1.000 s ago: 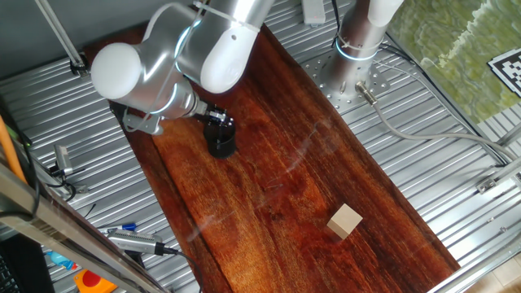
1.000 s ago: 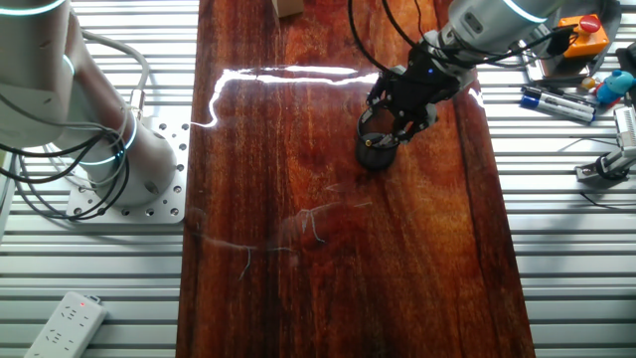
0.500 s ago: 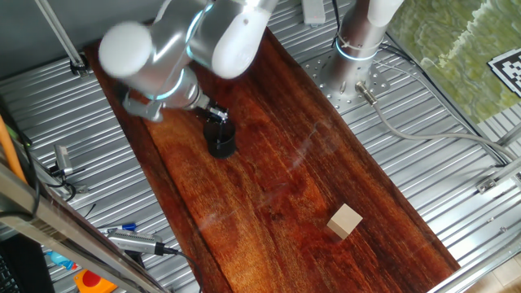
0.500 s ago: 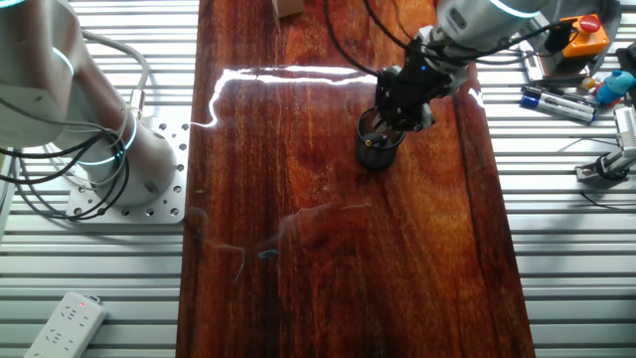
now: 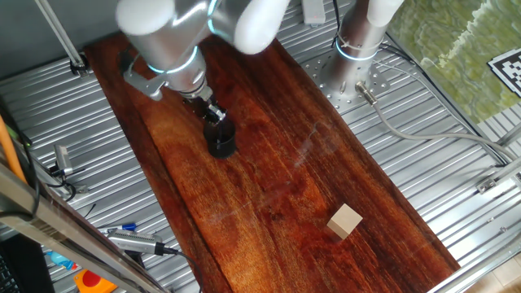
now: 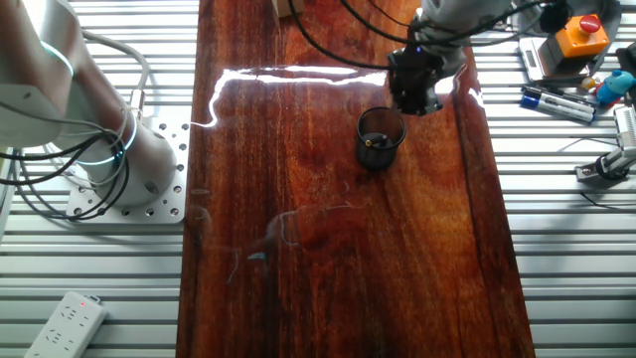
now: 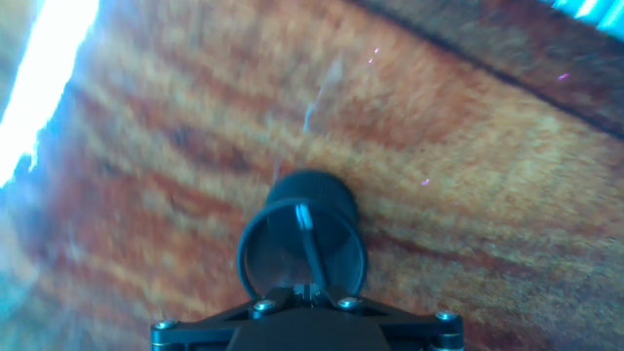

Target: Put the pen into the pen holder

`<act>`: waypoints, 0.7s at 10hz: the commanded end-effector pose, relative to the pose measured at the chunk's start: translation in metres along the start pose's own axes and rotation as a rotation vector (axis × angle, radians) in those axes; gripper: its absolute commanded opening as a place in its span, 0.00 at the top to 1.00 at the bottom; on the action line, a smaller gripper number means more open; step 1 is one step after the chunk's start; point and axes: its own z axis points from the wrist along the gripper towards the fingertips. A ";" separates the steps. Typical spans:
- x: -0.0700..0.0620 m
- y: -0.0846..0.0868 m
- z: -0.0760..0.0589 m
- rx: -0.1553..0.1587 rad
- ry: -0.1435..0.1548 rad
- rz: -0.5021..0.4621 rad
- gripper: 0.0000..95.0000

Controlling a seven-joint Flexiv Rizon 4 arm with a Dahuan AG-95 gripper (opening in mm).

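The gripper has lifted clear of the pen holder and now hangs just beyond its rim, toward one o'clock in the other fixed view, where half a second ago it sat right over the cup's mouth. The pen stands inside the holder, leaning against the wall, its pale tip glinting in the dark hollow. The fingers are together. With the pen in the cup and the hand empty above it, the task looks done. The wooden block lies well apart at five o'clock. No brand, label or readable writing appears anywhere.
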 end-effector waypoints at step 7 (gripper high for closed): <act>-0.082 0.041 0.038 -0.027 -0.132 0.146 1.00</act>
